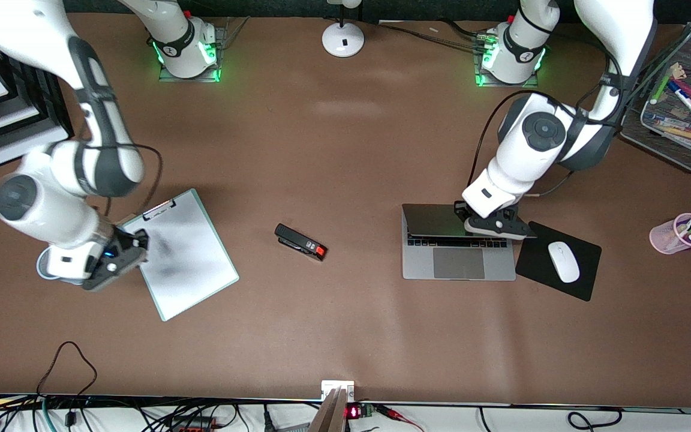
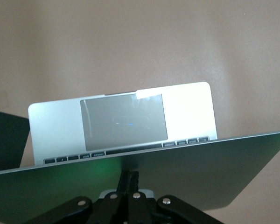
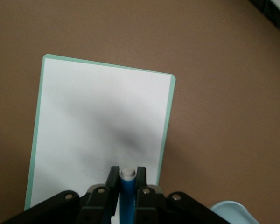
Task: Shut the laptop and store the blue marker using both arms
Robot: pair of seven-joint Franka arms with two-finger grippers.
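Note:
The silver-grey laptop (image 1: 458, 264) lies toward the left arm's end of the table, its lid (image 1: 435, 221) tilted low over the keyboard. My left gripper (image 1: 497, 224) is shut, its fingertips (image 2: 130, 179) resting against the back of the lid (image 2: 214, 172). The trackpad and base (image 2: 123, 121) show under the lid. My right gripper (image 1: 119, 257) is shut on the blue marker (image 3: 128, 193), whose white end pokes out between the fingers. It hangs over the edge of the clipboard (image 3: 102, 130).
A green-edged clipboard (image 1: 180, 255), a black stapler (image 1: 300, 242), a black mouse pad (image 1: 537, 264) with a white mouse (image 1: 563, 261), a pink cup of markers (image 1: 678, 235), a mesh tray of markers (image 1: 681, 102), and a pale blue round object (image 1: 42, 268) under the right arm.

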